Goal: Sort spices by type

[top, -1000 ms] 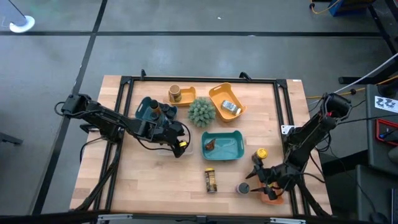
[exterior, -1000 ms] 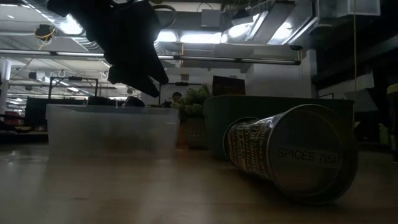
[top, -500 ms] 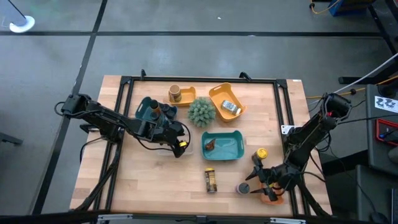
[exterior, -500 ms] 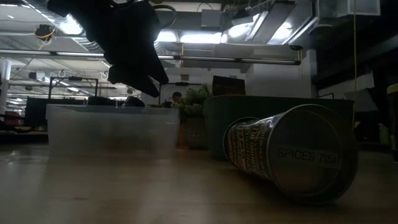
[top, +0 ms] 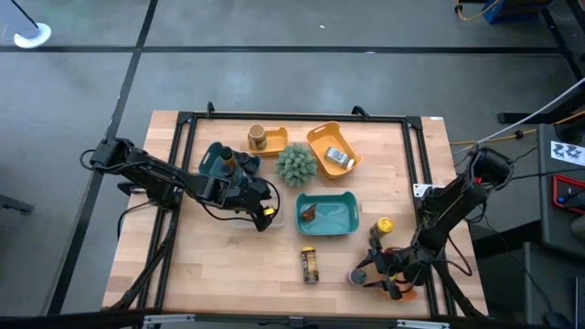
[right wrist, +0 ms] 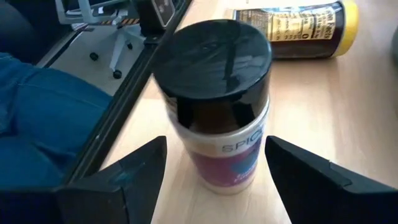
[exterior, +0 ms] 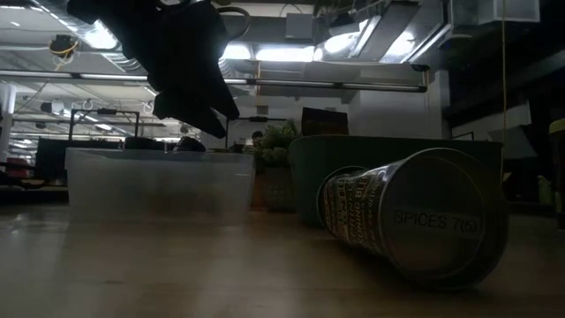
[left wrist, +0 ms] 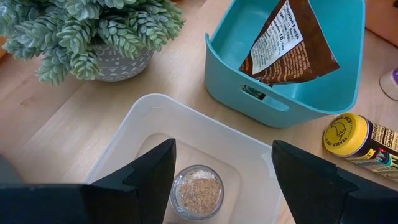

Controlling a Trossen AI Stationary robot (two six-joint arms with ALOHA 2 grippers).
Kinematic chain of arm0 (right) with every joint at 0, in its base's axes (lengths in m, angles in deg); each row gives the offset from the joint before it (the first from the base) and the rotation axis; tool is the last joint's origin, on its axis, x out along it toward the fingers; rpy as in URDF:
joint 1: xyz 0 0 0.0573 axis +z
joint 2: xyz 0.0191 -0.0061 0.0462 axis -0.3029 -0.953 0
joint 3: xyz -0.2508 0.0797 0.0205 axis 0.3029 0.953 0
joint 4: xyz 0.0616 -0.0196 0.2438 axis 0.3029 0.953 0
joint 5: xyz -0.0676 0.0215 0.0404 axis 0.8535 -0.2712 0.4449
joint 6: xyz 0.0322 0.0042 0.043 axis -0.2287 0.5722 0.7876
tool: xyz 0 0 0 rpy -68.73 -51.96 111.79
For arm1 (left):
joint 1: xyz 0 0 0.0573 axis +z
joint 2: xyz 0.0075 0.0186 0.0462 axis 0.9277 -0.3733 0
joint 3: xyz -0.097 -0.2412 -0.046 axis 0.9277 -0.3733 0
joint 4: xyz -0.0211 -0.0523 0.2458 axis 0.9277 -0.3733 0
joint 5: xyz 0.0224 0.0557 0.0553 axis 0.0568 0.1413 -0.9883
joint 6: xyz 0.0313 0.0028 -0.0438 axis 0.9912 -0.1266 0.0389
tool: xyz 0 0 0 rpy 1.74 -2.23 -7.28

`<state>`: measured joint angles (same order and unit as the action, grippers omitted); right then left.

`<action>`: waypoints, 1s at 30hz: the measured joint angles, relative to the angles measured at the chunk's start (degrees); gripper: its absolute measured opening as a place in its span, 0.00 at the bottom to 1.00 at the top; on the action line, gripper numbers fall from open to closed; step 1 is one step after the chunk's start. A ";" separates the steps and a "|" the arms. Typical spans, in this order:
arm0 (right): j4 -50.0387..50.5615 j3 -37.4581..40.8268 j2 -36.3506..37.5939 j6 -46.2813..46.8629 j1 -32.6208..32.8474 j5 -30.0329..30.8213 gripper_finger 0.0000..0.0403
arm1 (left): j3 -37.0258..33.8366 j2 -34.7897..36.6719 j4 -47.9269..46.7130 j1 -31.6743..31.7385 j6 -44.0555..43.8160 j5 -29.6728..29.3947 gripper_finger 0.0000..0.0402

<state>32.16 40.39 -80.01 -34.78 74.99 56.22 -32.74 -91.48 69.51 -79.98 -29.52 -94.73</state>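
right gripper open around upright dark-capped jar

Ceiling lamps are glaring in the dim low view, silhouetting the arm; the overhead picture is looking even and soft; both wrist views are bright, the right one slightly blurred.
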 joint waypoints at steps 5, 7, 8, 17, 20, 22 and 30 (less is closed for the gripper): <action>-2.50 0.00 -2.46 -0.05 -0.02 1.99 0.68 | 0.00 -0.01 0.00 0.00 -0.02 0.00 0.62; -4.16 0.00 -3.14 -0.70 -0.02 2.57 0.68 | 0.00 -0.01 0.01 0.00 0.00 0.00 0.62; -4.85 0.00 -3.33 -1.66 -0.02 2.69 0.68 | 0.00 -0.01 0.01 0.00 0.00 0.00 0.62; -9.24 0.00 -3.94 -7.70 -0.58 3.15 0.68 | -0.02 -0.01 0.03 0.00 0.00 -0.02 0.62; -9.25 0.00 -3.94 -7.65 -1.79 2.16 0.68 | -0.02 -0.01 0.02 0.01 0.00 -0.02 0.62; -9.28 0.00 -3.94 -7.66 -2.83 1.04 0.66 | -0.02 -0.01 0.02 0.00 0.00 -0.02 0.62; -10.10 -0.04 -3.94 -8.52 -6.19 -2.96 0.46 | -0.02 -0.01 0.03 0.00 0.00 -0.02 0.62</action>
<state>22.06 40.35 -83.95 -43.30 68.81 53.26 -32.76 -91.48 69.53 -79.98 -29.52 -94.74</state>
